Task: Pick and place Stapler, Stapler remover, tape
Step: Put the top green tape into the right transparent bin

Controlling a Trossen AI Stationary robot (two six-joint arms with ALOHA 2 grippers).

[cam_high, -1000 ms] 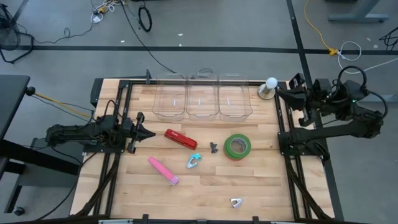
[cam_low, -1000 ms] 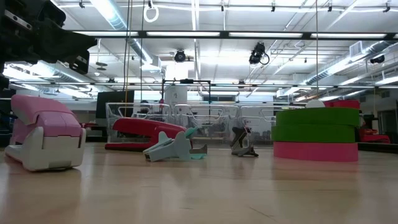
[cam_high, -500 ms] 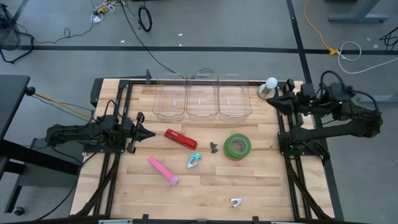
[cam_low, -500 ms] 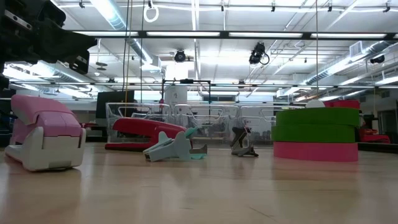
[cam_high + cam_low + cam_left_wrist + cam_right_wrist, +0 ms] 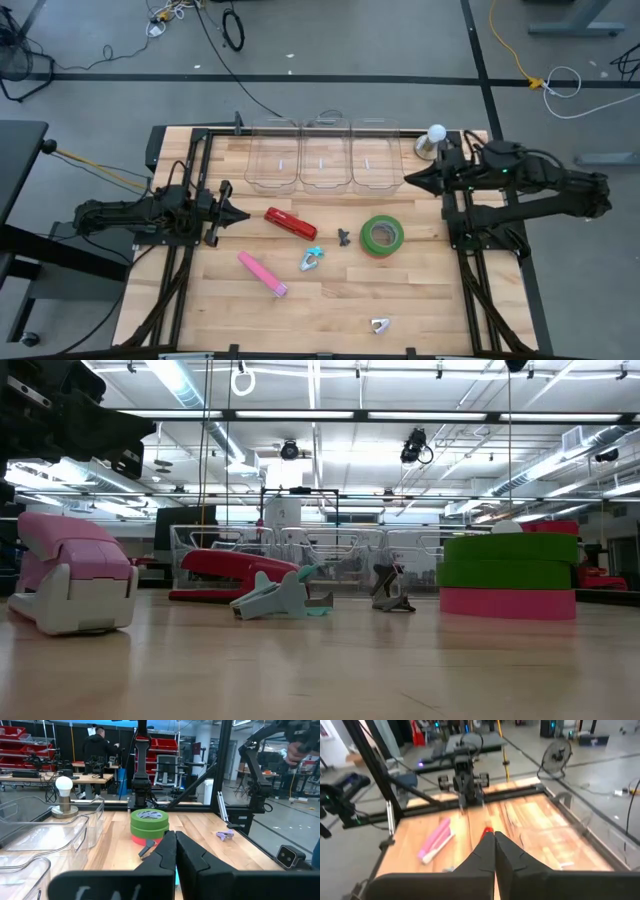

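Pale wood planks make up the table top (image 5: 330,300), framed by black rails. Only the high view shows the whole layout: three clear plastic bins (image 5: 325,160) in a row along the far edge, and beside them a white bulb on a metal base (image 5: 433,140). The low view shows something the overhead hides: the green roll of tape (image 5: 510,561) sits stacked on a red roll of tape (image 5: 510,602), whereas from above only the green ring (image 5: 381,234) is seen. The left wrist view confirms the stack, with a person in dark clothing at benches in the room behind.

The left arm lies low along the table's left side, its left gripper (image 5: 243,213) pointing toward the middle with fingers pressed together, holding nothing. Just ahead of its tip lies the red stapler (image 5: 290,223); the pink stapler (image 5: 262,273) lies nearer the front edge, off to the side. The right arm stretches in from the right rail, its right gripper (image 5: 408,179) also pressed together and empty, near the rightmost bin's front corner; the stacked tape lies on the table in front of it, apart from it.

Smaller pieces: a teal staple remover (image 5: 311,260) beside the red stapler's end, a dark staple remover (image 5: 344,237) just left of the tape, and a small silvery staple remover (image 5: 379,325) alone near the front edge.
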